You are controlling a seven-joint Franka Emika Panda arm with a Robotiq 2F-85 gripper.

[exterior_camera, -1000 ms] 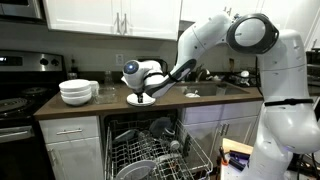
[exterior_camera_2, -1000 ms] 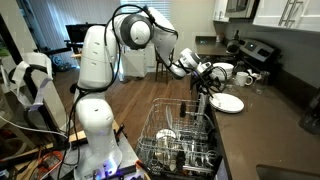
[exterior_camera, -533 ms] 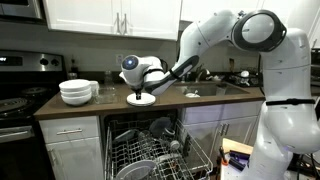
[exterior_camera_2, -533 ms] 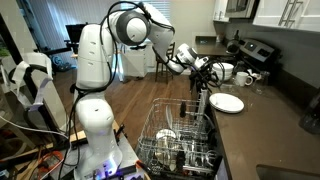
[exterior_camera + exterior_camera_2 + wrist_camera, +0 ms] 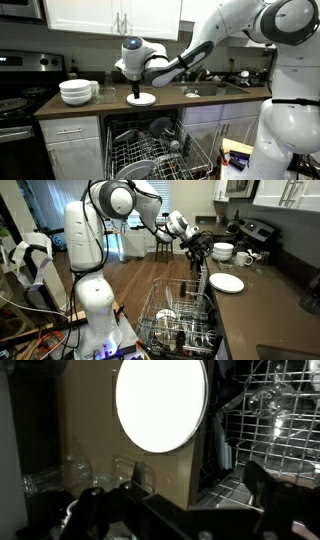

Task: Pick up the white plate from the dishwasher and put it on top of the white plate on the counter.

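Observation:
A white plate point(image 5: 141, 98) lies flat on the brown counter, and it also shows in an exterior view point(image 5: 227, 283). In the wrist view it is a bright white disc point(image 5: 160, 402) below the camera. My gripper point(image 5: 133, 90) hangs above the plate, apart from it, and also shows in an exterior view point(image 5: 200, 252). In the wrist view its jaws point(image 5: 200, 488) are spread wide and hold nothing. The dishwasher rack point(image 5: 150, 155) is pulled out below the counter, with a white dish point(image 5: 168, 315) in it.
A stack of white bowls point(image 5: 77, 91) stands on the counter near the stove point(image 5: 15, 100). Bowls and mugs point(image 5: 235, 253) sit beyond the plate. The open rack point(image 5: 180, 320) juts out in front of the counter. Cabinets hang above.
My gripper has risen off the plate and the arm has swung upward. The plate stays flat on the counter.

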